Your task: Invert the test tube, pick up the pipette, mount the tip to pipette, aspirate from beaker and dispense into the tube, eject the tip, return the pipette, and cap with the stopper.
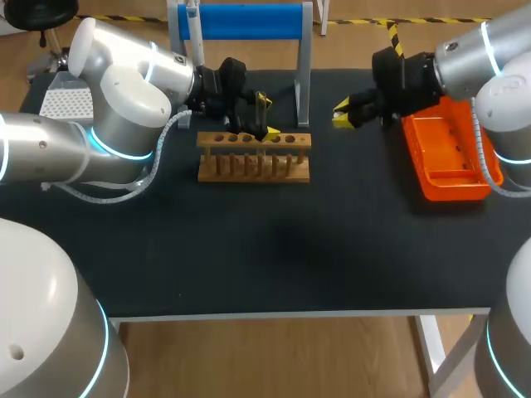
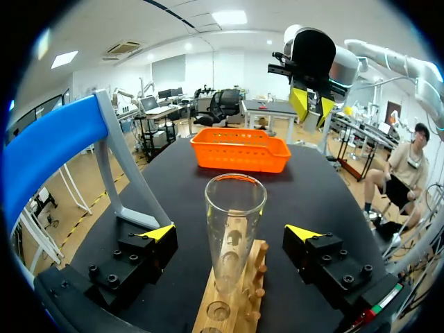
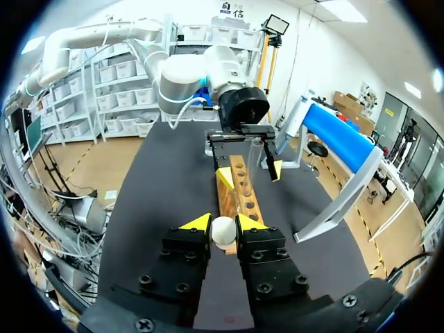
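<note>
Clear glass tube (image 2: 234, 229), wooden rack (image 1: 254, 157)

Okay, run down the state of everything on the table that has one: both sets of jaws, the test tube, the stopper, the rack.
Test tube, upright in the rack, mouth up, uncapped.
Left jaws, open, one on each side of the test tube, not touching it.
Stopper, gripped, away from the tube, not yet fitted.
Right jaws, shut on the stopper.
Rack, standing on the table, test tube in one hole.

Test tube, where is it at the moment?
In the left wrist view the test tube stands upright in the wooden rack, between the open fingers of the left gripper, clear of both; the orange basket lies beyond it.
</note>
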Robot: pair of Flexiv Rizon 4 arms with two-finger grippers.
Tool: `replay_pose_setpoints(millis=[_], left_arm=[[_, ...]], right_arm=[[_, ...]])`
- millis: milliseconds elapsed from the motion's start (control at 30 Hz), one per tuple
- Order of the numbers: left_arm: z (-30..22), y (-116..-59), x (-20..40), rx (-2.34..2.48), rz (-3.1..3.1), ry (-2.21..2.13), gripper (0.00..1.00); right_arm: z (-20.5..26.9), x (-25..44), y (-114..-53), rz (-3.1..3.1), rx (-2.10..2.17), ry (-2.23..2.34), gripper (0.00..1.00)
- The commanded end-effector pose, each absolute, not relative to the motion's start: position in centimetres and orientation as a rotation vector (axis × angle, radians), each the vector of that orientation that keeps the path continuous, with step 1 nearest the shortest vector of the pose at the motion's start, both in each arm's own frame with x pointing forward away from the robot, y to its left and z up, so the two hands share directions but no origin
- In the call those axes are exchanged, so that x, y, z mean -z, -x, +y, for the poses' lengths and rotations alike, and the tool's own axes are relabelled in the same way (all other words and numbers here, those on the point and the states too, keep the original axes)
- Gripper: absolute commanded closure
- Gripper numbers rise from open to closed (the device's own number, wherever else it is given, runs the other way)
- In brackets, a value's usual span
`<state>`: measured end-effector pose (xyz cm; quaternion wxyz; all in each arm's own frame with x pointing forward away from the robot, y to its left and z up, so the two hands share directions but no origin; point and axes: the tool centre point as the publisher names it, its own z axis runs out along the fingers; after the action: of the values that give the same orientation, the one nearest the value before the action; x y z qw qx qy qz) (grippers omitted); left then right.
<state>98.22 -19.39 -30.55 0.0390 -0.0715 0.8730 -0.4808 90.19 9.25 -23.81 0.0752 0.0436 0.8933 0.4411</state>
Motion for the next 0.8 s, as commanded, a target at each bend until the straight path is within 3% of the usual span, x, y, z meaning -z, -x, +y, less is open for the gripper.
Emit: replay_pose_setpoints(millis=[33, 800], left_arm=[[-19.4, -98.3, 30.5, 1.473, 2.679, 0.219, 0.00], [-19.4, -98.3, 30.5, 1.473, 2.679, 0.219, 0.00]], right_arm=[[9.6, 23.5, -90.8, 2.687, -1.324, -0.121, 1.00], [16.4, 20.9, -96.0, 2.798, -1.248, -0.015, 1.00]])
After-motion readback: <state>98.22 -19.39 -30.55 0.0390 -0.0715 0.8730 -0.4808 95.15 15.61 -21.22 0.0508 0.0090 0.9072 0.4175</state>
